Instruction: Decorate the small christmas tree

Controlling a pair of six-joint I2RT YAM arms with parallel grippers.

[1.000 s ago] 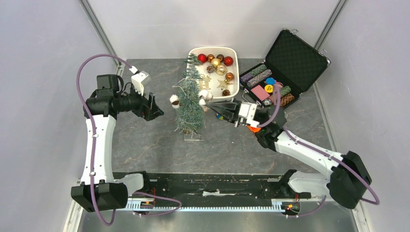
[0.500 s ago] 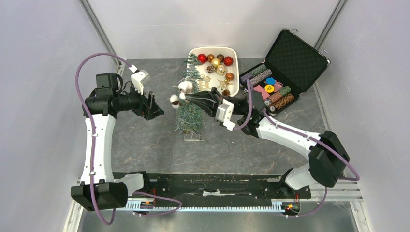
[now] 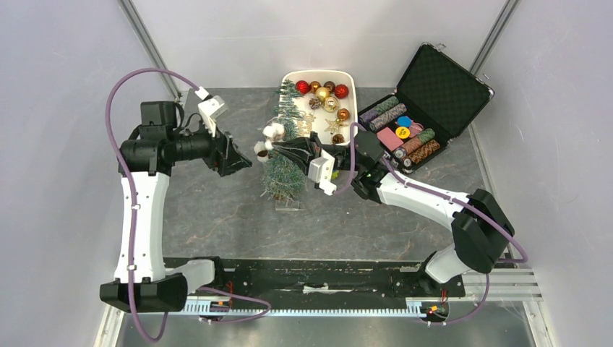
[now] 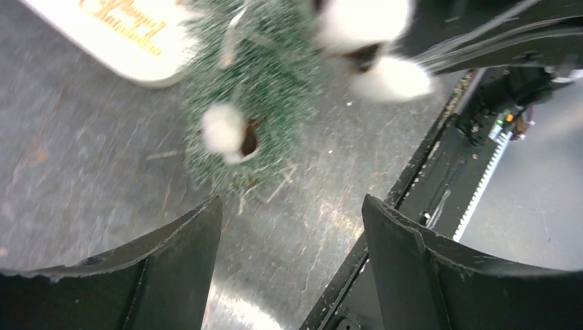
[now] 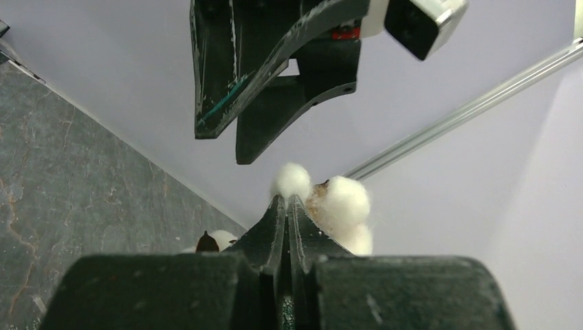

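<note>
Small christmas tree (image 3: 283, 170) standing mid table (image 3: 217, 210), near white tray (image 3: 318, 72). Right gripper (image 3: 280, 144) leaning over tree, jaws squeezing shut on cotton puff (image 3: 273, 131): push risking tipping tree. Left gripper (image 3: 237, 155) hovering close, jaws wide apart, holding nothing. 1 hung puff (image 3: 260, 150) risking getting knocked off.

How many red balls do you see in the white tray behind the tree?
2. One red ball lies in the far left part of the white tray, and the second red ball lies near its far right corner. The small christmas tree may hide more.
</note>
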